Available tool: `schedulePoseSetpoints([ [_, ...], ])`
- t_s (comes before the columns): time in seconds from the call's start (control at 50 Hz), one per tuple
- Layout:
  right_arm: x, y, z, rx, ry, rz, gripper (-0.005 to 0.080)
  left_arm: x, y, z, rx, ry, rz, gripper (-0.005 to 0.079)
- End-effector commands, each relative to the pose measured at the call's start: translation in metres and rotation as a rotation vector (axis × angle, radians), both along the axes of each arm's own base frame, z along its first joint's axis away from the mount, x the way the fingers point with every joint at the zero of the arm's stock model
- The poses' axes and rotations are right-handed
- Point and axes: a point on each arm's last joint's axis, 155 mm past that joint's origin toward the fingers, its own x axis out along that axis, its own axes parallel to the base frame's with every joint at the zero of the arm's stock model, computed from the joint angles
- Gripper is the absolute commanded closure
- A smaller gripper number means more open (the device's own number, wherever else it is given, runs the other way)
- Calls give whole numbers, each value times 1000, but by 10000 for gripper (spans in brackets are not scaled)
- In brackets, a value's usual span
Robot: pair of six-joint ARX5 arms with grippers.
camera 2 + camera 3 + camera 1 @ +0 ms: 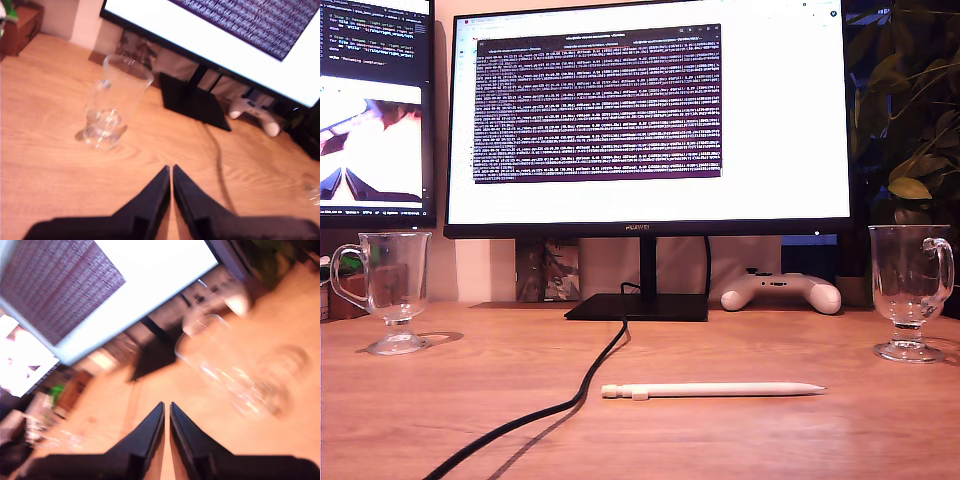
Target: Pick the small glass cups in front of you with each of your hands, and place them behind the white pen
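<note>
Desk [470,420]: bears everything below.
Pen [712,390]: front centre, lying crosswise.
Cups: one [390,288] at exterior view's left, other [910,290] at its right, behind pen line.
Monitor [648,115]: rear centre.
Controller [782,291]: beside monitor stand.
Cable [545,410]: stand to front edge.

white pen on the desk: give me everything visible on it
The white pen is a slim, smooth, plastic-looking cylinder lying flat on the wooden desk, lengthwise across the exterior view. Its tapered tip points to that view's right; the other end has a small notched collar. It rests alone, just clear of the black cable, in front of the monitor stand and between the two glass cups, nearer the camera than both. No end effector touches it.
</note>
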Motion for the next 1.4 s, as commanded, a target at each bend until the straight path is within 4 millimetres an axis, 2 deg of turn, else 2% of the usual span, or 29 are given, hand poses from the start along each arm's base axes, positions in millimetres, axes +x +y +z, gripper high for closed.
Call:
schedulePoseSetpoints([
  [0.0,0,2,13,-23,20,12,765,-1,-2,17,-4,5,-8,761],
  [0.04,-1,2,19,-33,42,14,765,-1,-3,20,-2,33,-15,761],
  [0.18,5,2,22,-53,203,26,765,3,-7,18,68,148,-53,761],
  [0.28,18,-1,24,-95,293,34,765,10,-7,9,176,217,-86,761],
  [0.44,38,-1,32,-157,377,66,765,23,-8,-4,251,313,-127,761],
  [0.54,50,-5,17,-214,508,67,765,31,-9,-12,277,363,-145,761],
  [0.7,59,-8,-18,-319,733,71,765,41,-10,-18,311,391,-167,761],
  [0.86,71,-7,-39,-408,842,64,765,50,-10,-12,317,353,-165,761],
  [0.96,77,1,-52,-450,888,87,762,55,-11,-5,317,320,-160,761],
  [1.02,80,4,-59,-479,913,95,716,56,-11,-3,316,311,-159,761],
  [1.14,80,10,-72,-523,962,131,498,58,-11,0,316,296,-157,761],
  [1.38,83,15,-92,-577,1011,172,464,60,-11,3,316,283,-155,761],
])
